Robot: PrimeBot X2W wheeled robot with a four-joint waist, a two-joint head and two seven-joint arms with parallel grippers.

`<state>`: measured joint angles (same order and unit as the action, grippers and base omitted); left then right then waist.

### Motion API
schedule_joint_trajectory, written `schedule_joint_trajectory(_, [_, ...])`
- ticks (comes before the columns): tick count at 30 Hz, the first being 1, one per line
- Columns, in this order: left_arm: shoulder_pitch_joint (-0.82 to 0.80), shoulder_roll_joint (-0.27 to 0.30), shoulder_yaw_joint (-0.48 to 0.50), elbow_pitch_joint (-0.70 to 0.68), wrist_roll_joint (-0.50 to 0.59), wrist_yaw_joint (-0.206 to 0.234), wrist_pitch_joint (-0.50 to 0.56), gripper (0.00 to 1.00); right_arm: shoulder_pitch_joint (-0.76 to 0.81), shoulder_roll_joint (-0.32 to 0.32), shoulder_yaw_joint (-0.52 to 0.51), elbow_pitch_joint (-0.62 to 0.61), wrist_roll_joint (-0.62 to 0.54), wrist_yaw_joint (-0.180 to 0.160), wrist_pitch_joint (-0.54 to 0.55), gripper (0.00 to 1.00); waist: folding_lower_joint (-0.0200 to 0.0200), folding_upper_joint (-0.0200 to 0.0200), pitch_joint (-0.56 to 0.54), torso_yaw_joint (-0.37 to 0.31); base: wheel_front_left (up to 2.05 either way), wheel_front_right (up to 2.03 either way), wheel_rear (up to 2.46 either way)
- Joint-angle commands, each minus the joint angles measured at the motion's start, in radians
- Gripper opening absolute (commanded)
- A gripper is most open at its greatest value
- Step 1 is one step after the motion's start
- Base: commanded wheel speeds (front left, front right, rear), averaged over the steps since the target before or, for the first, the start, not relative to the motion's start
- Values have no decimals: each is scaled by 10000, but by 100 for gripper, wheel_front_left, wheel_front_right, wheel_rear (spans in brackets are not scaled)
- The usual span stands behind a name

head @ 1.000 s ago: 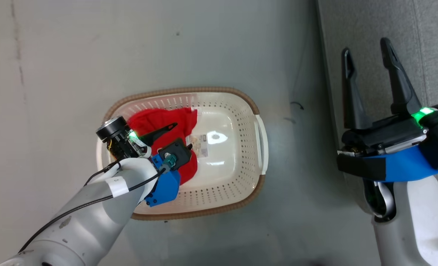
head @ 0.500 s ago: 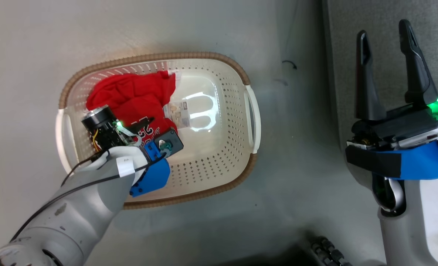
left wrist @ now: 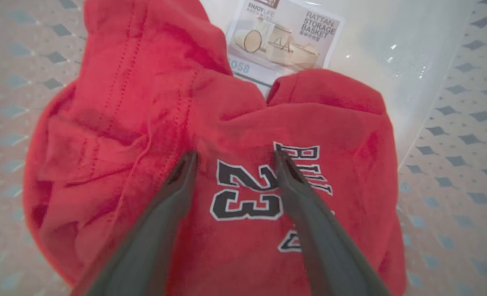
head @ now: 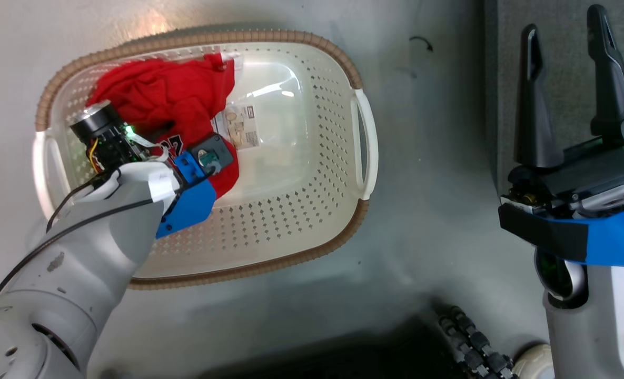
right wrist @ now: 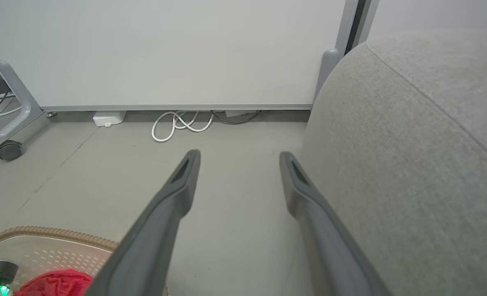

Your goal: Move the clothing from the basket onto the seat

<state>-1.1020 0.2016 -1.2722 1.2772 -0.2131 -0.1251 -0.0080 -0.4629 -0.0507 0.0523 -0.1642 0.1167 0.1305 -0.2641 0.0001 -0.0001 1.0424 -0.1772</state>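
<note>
Head view: left hand [left wrist: 235,154] apart over clothing [left wrist: 144,102] in basket [left wrist: 453,123]; right hand [right wrist: 239,154] apart beside seat [right wrist: 411,144] edge.

Pale grey smooth floor [head: 427,221] carries all we see here. On it stands a cream perforated plastic laundry basket [head: 269,266] with a brown woven-look rim. To the basket's right, apart from it, a large grey fabric-upholstered couch cushion [right wrist: 411,164] comes down to the same floor. Between the two we note a small dark curl [head: 421,43], thread or mark, we cannot tell which. Farther off, a pale partition panel [right wrist: 165,49] rests on a black caster wheel [right wrist: 8,150], with a looped white cable [right wrist: 181,125] and a small white box [right wrist: 109,118] lying at its foot.
</note>
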Motion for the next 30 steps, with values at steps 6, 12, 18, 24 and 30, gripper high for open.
schedule_joint_trajectory(6, [-340,30,28,82,-131,4,285,100,-51,6,-78,-231,21,5,-6,100,-1,1,437,-144,0,0,0])
schedule_joint_trajectory(12, [-257,22,33,130,-194,11,706,100,44,6,-168,-404,-8,5,-5,100,-1,1,593,-198,0,0,0])
schedule_joint_trajectory(18, [-370,-84,-5,143,-101,-22,859,0,-19,7,-199,-502,-64,5,-5,100,-1,1,583,-166,0,0,0])
schedule_joint_trajectory(24, [-478,-303,31,121,-273,-34,393,0,-161,6,-179,-428,-48,5,-5,100,-1,1,275,-61,0,0,0])
schedule_joint_trajectory(30, [-223,-404,96,122,-452,-39,-317,0,-179,6,-270,-259,-81,5,-5,100,-1,1,-263,123,0,0,0])
